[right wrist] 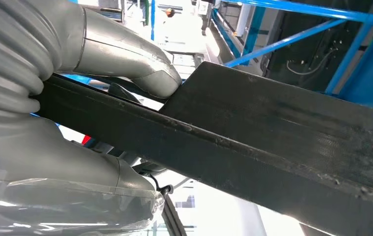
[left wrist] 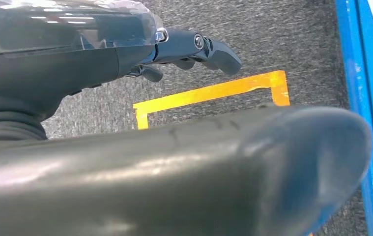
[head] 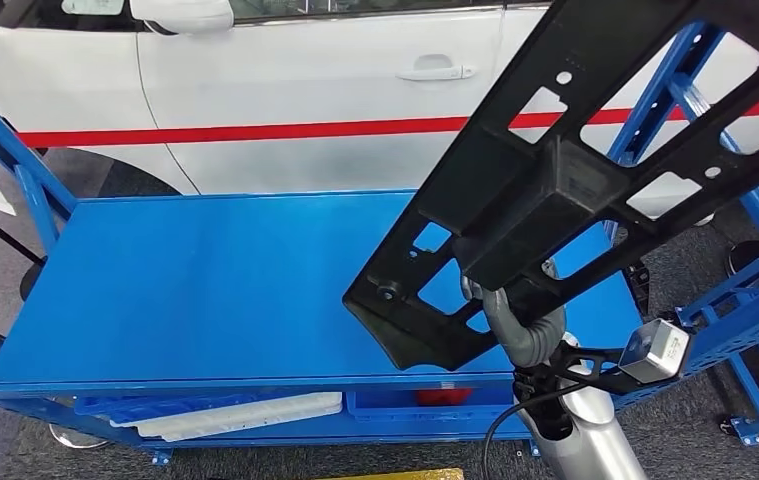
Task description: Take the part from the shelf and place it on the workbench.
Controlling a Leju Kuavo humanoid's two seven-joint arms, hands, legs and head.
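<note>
A long black plastic part [head: 575, 170] with cut-out windows hangs tilted above the right half of the blue workbench [head: 205, 290]. Its low end is just over the front edge and it rises to the upper right. My right hand [head: 517, 325] grips it from below near the low end. In the right wrist view, the grey thumb [right wrist: 125, 54] presses on the part's black bar [right wrist: 272, 132]. My left hand [left wrist: 100, 64] hangs over the floor with its dark fingers [left wrist: 209, 49] apart and nothing in them.
A white car [head: 305, 70] behind a red barrier belt stands behind the workbench. The blue shelf frame [head: 755, 300] stands at the right. A white slab [head: 245, 415] lies on the bench's lower level. Yellow tape [left wrist: 214, 93] marks the grey carpet beside a blue edge [left wrist: 361, 73].
</note>
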